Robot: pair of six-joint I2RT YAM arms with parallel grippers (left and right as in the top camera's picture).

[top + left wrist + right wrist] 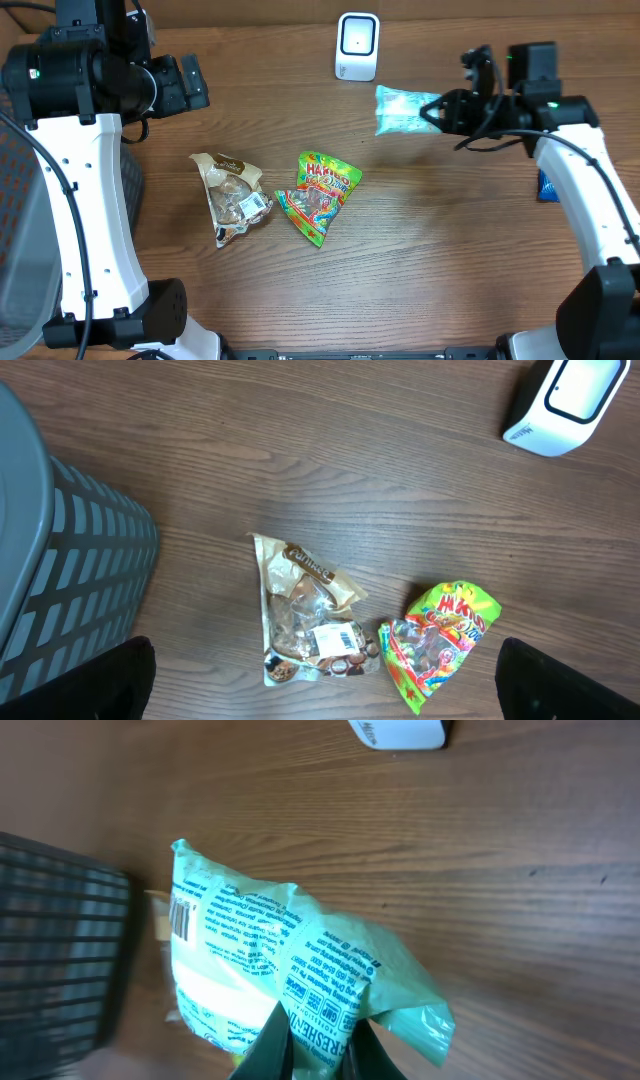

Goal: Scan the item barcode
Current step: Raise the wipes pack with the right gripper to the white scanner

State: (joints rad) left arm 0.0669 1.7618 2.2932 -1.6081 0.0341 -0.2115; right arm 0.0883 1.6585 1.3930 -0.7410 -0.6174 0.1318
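Observation:
My right gripper [437, 110] is shut on one end of a mint-green packet [403, 110], which it holds above the table just right of the white scanner [357, 46]. In the right wrist view both fingers pinch the printed packet [270, 960] at its seam, with the gripper [318, 1050] at the bottom edge. A barcode [181, 918] shows at the packet's far left end. The scanner [400, 732] sits at the top of that view. My left gripper [192, 84] hangs high at the back left, open and holding nothing [325, 680].
A brown snack packet [232, 195] and a green Haribo bag [320, 195] lie mid-table, and the left wrist view shows them too. A dark slatted basket [60, 560] stands at the left. A blue item [546, 185] lies by the right arm.

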